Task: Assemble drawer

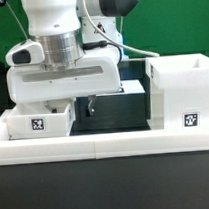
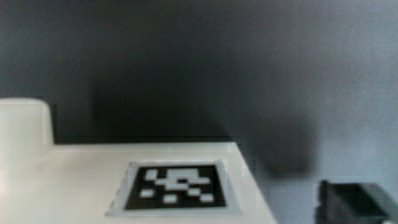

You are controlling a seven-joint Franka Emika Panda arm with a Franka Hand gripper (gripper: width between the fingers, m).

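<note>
A small white drawer tray [image 1: 38,121] with a square tag sits at the exterior view's left, against the low white border wall. My gripper [image 1: 73,106] hangs right over it. One dark finger [image 1: 91,105] reaches down beside the tray's right end; the other is hidden. In the wrist view the tray's tagged face [image 2: 178,188] fills the lower part. One dark fingertip [image 2: 365,205] stands apart from the tray's edge, so the jaws look open and hold nothing. The tall white case [image 1: 182,93] stands at the right. A second white part [image 1: 132,89] lies behind my hand.
The low white border wall [image 1: 105,145] runs along the front of the black table. The arm's white body covers the middle of the scene. A dark gap lies between the left tray and the case.
</note>
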